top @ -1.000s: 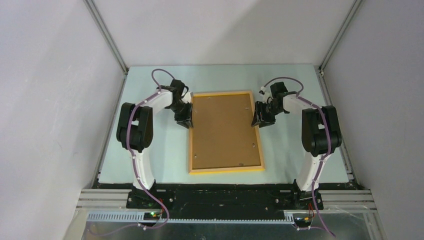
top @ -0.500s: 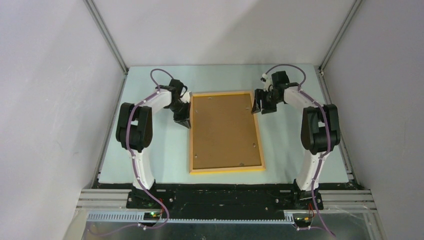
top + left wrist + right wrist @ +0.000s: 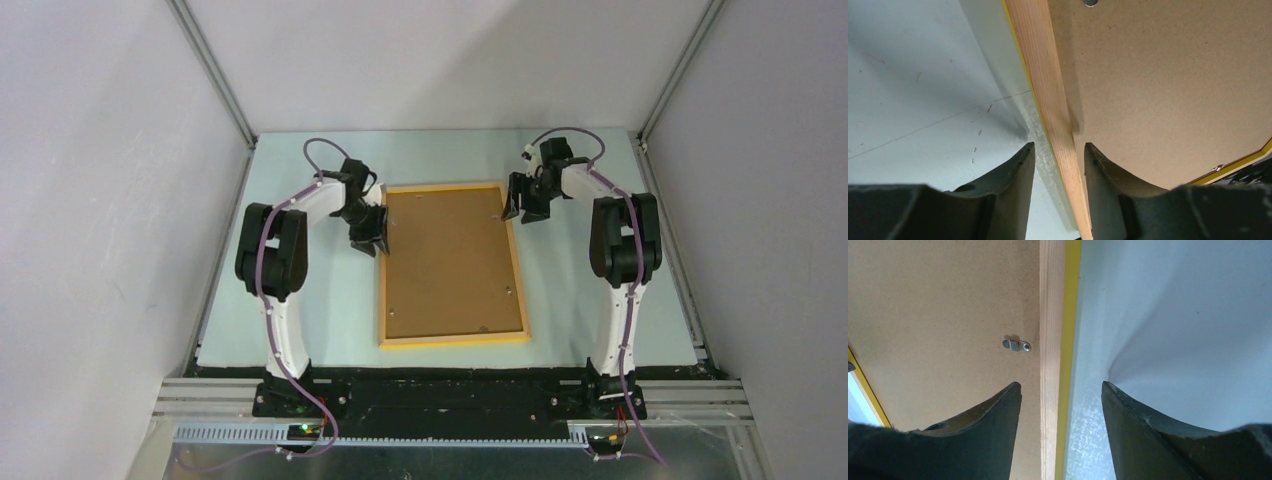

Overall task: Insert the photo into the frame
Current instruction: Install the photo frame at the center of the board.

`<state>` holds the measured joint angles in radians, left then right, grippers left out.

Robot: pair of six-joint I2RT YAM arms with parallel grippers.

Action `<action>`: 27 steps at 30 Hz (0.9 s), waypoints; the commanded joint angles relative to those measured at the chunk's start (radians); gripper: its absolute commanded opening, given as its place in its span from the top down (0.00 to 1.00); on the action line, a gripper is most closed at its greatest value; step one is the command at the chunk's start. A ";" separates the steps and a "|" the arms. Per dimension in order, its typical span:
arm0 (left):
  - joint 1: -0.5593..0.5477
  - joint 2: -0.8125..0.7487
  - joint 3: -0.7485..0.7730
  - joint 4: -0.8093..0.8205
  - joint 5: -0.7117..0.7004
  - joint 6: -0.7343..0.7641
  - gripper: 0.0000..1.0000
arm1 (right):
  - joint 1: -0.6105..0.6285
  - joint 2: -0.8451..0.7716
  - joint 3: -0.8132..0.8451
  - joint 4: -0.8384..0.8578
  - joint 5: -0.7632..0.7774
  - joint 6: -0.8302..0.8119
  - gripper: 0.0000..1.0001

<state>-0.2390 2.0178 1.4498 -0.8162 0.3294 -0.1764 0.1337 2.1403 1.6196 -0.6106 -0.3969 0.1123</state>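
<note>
The frame (image 3: 453,340) lies flat in the middle of the table, with thin yellow-orange wooden edges. A plain brown backing board (image 3: 450,265) fills it. The photo is hidden. My left gripper (image 3: 375,240) is open astride the frame's left rail (image 3: 1045,75), one finger over the table and the other over the backing board (image 3: 1158,85). My right gripper (image 3: 520,207) is open astride the right rail (image 3: 1052,300) near the far corner. It holds nothing. In the wrist views the left gripper (image 3: 1058,147) and the right gripper (image 3: 1062,385) both show clear gaps beside the wood.
A small metal turn clip (image 3: 1016,345) sits on the board beside the right rail. More clips dot the board's edges. The pale blue-green mat (image 3: 300,300) surrounds the frame. Grey enclosure walls stand close on the left, right and back.
My right gripper has slid along the right rail toward the frame's far corner. The left gripper stays at the left rail, and the frame has not shifted.
</note>
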 commanded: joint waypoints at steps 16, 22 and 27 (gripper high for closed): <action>-0.033 0.030 0.040 0.013 0.009 -0.014 0.82 | -0.006 0.048 0.116 -0.022 -0.007 0.024 0.37; -0.035 0.031 0.042 0.013 0.012 -0.017 0.87 | 0.013 0.097 0.173 -0.039 0.019 0.030 0.37; -0.042 0.033 0.044 0.014 0.014 -0.017 0.92 | 0.028 0.132 0.202 -0.051 0.019 0.041 0.37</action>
<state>-0.2596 2.0502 1.4635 -0.8219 0.3271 -0.1951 0.1432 2.2448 1.7687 -0.6403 -0.3904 0.1398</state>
